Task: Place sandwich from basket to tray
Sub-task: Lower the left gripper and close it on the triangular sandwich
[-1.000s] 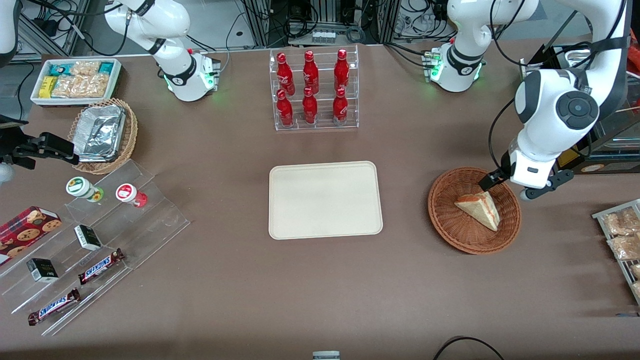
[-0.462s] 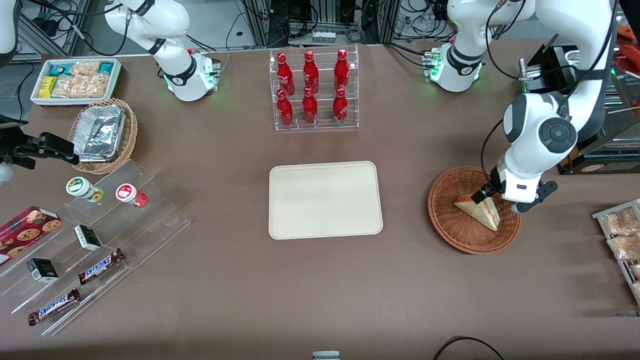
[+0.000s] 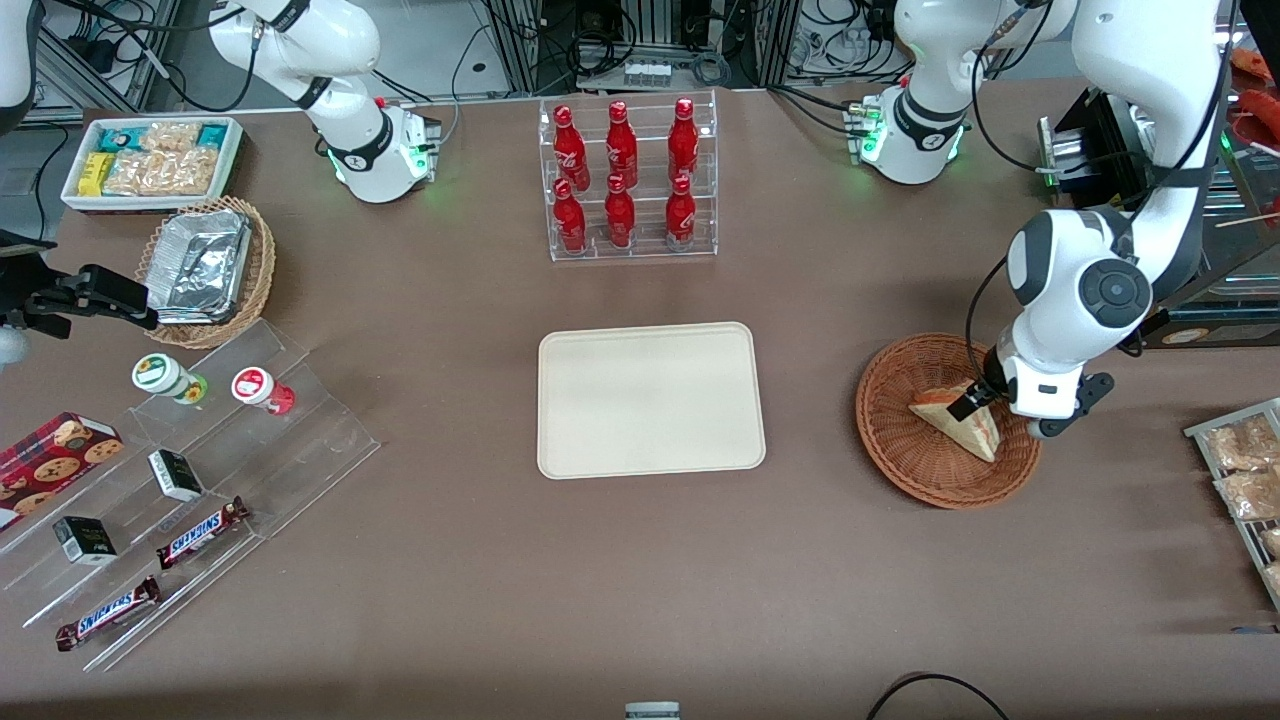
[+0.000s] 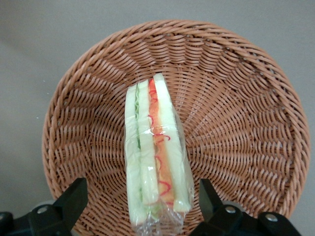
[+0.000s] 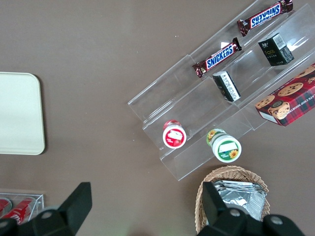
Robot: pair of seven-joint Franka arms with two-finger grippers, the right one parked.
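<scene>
Front view: the gripper (image 3: 975, 403) sits above the basket (image 3: 900, 450), over the sandwich (image 3: 958, 422); the tray (image 3: 650, 400) lies well apart. Wrist view: fingers (image 4: 74, 196) spread apart, above the sandwich (image 4: 155, 157) (plastic-wrapped), not clamped.

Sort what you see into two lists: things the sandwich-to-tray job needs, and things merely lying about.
Needed:
sandwich, lying in the basket
tray, nothing on it
end effector, open, above the sandwich

Lying about:
cola bottles
Snickers bars
foil-lined basket
cookie box
</scene>
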